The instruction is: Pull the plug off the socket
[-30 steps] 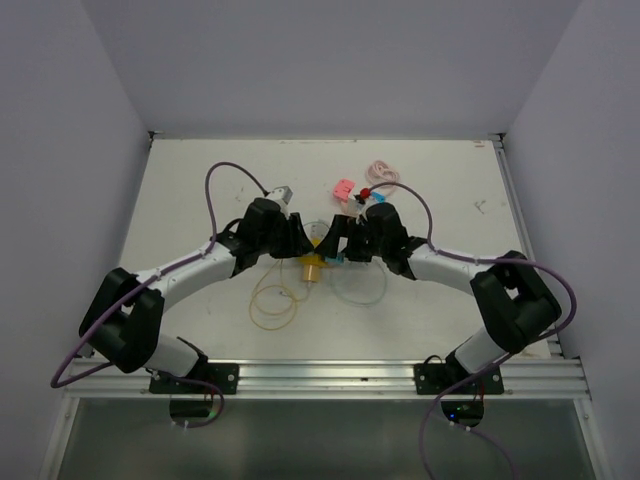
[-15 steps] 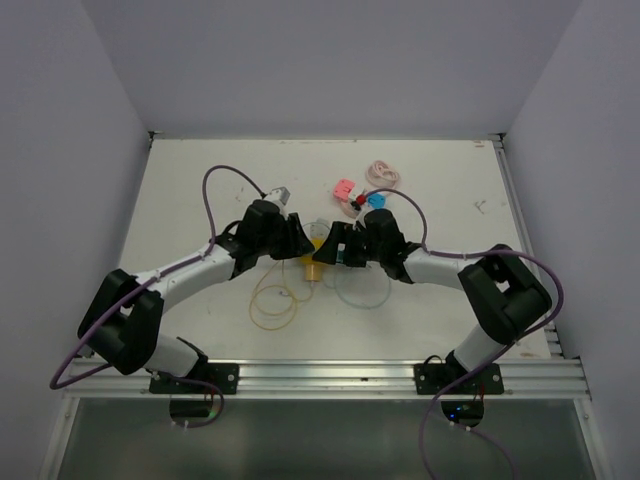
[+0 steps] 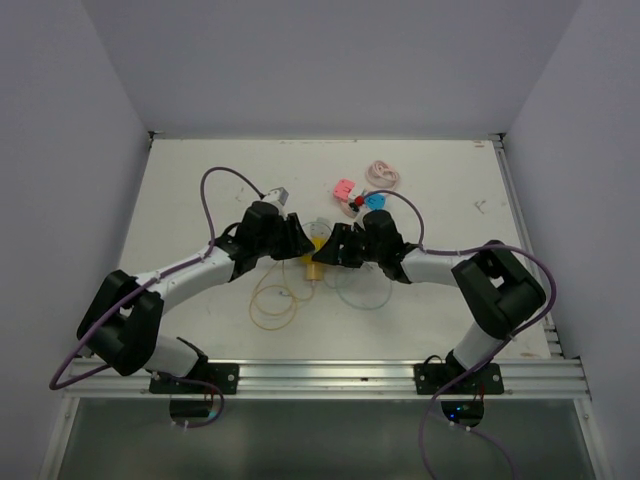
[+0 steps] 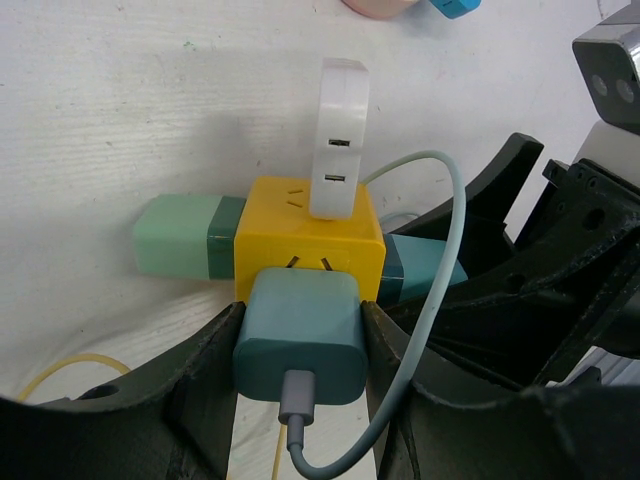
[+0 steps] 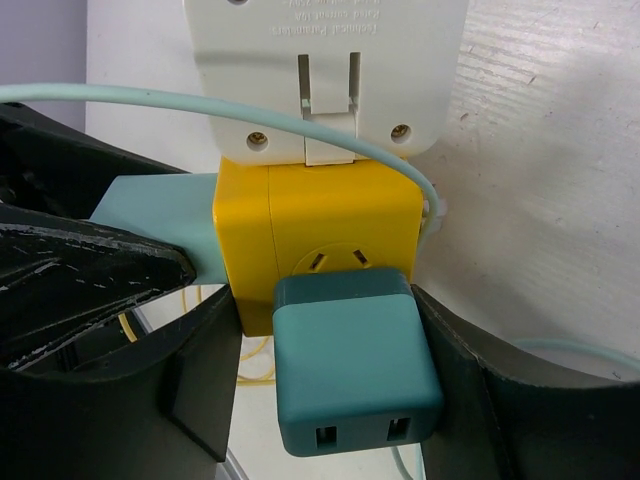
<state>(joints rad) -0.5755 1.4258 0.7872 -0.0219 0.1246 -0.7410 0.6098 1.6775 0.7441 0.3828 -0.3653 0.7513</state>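
Reaching in low from 8 and 4 o'clock, elbows bent, meeting mid-tabletop [image 3: 200, 180]. Left gripper [image 4: 300, 318] jaws pressed on both sides of the teal plug [image 4: 297, 345], still seated in the yellow socket [image 4: 308, 235]. Right gripper [image 5: 328, 300] jaws part-open around the dark teal charger [image 5: 355, 370], gap on one side. From above, socket mostly hidden by wrists. Bare room toward 11 o'clock; pink piece [image 3: 343, 188] at 1 o'clock.

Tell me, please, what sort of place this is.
Probably a robot test booth: a white table boxed in by plain walls, two robot arms bolted to a metal rail, and a yellow socket cube with chargers plugged in.
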